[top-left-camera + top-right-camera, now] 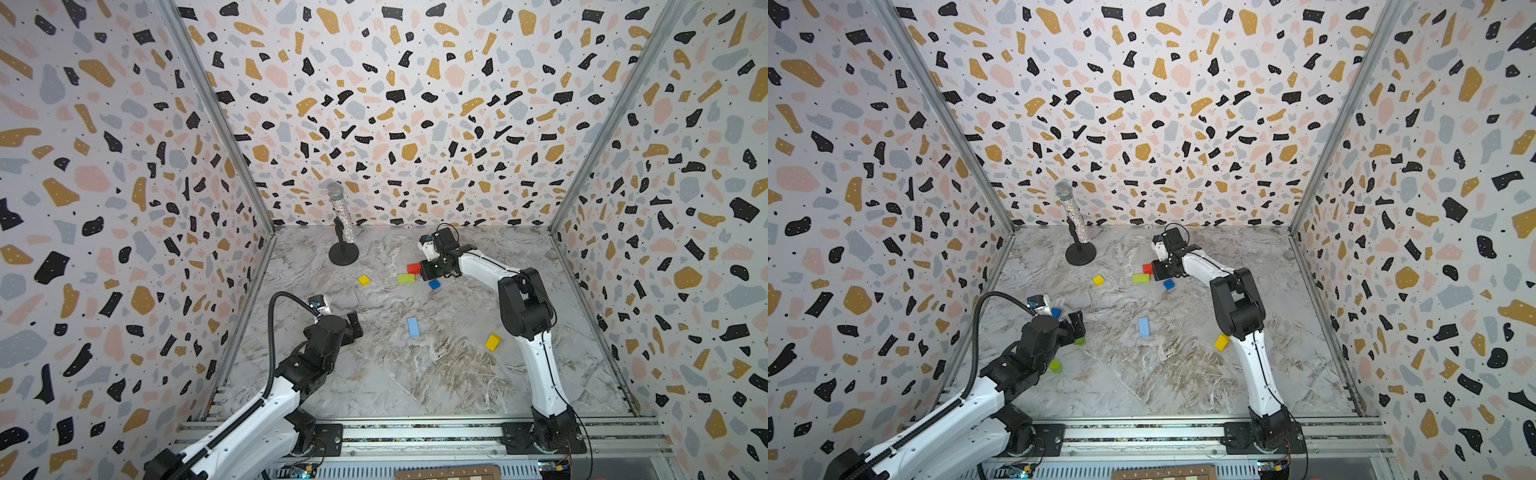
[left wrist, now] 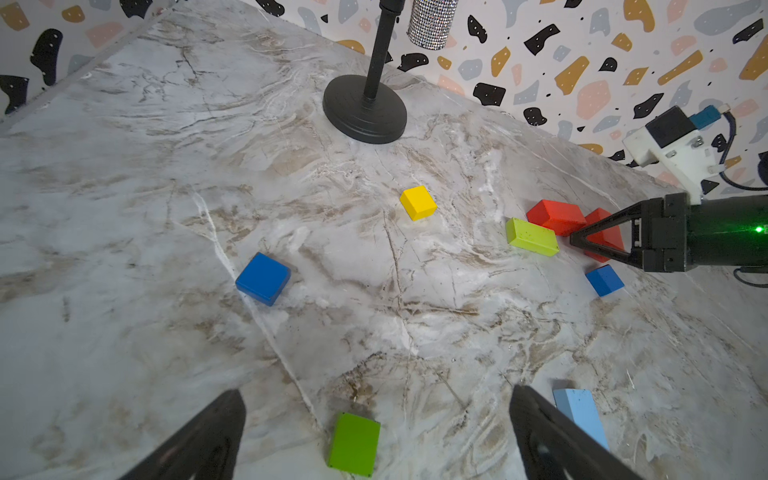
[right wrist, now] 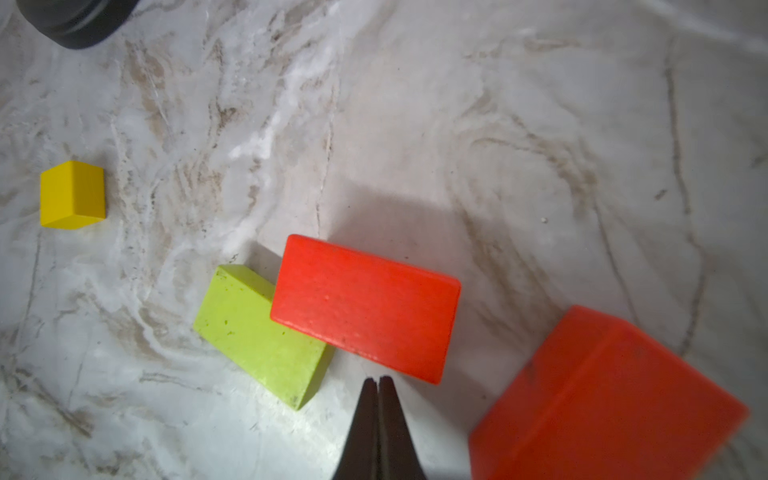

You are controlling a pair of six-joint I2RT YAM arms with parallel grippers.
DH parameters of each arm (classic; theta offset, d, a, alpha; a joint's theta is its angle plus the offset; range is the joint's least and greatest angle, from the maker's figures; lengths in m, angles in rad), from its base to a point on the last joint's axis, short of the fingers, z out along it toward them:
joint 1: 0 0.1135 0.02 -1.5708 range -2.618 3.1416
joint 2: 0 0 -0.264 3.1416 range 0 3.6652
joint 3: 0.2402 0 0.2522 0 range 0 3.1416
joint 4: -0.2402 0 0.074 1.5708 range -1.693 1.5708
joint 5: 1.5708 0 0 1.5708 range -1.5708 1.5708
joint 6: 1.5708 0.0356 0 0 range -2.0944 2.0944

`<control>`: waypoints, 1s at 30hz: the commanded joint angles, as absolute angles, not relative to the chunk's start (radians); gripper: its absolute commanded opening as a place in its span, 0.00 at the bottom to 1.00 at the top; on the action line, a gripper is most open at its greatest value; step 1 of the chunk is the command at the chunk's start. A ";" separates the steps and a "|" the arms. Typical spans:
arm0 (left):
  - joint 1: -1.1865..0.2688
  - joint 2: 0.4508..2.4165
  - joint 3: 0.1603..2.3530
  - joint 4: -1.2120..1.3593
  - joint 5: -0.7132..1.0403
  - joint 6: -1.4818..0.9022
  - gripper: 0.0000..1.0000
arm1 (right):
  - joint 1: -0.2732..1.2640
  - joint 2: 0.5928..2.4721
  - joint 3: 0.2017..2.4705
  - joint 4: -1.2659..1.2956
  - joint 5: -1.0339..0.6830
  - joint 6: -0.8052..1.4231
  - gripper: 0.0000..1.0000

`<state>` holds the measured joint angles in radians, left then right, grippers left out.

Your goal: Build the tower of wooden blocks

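Your left wrist view shows a blue cube point(image 2: 263, 278) and green block point(image 2: 354, 444) that the left arm point(image 1: 291, 374) hides in a top view. The left gripper point(image 2: 376, 397) gapes empty. The right gripper point(image 3: 378, 381) is pinched together, empty, near a red brick point(image 3: 365, 307) just beside a lime brick point(image 3: 262, 332). Blocks point(image 1: 413, 326) lie scattered flat; open marble table point(image 1: 415, 386) in front, terrazzo walls point(image 1: 374, 104) around.

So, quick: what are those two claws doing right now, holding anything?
Left gripper: open, holding nothing.
Right gripper: shut, holding nothing, tips close to a red brick.
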<state>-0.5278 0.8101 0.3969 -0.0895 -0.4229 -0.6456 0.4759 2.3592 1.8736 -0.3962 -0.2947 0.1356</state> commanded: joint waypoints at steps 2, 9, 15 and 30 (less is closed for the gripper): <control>-0.531 0.811 0.438 -0.095 -0.448 -0.621 1.00 | 0.475 2.376 1.948 -0.431 -0.337 0.124 0.00; -0.531 0.838 0.465 -0.104 -0.455 -0.615 1.00 | 0.475 2.421 2.015 -0.438 -0.356 0.126 0.00; -0.531 0.849 0.464 -0.101 -0.454 -0.616 1.00 | 0.472 2.456 2.051 -0.441 -0.381 0.121 0.00; -0.531 0.903 0.470 -0.066 -0.432 -0.617 1.00 | 0.473 2.431 2.008 -0.436 -0.405 0.125 0.00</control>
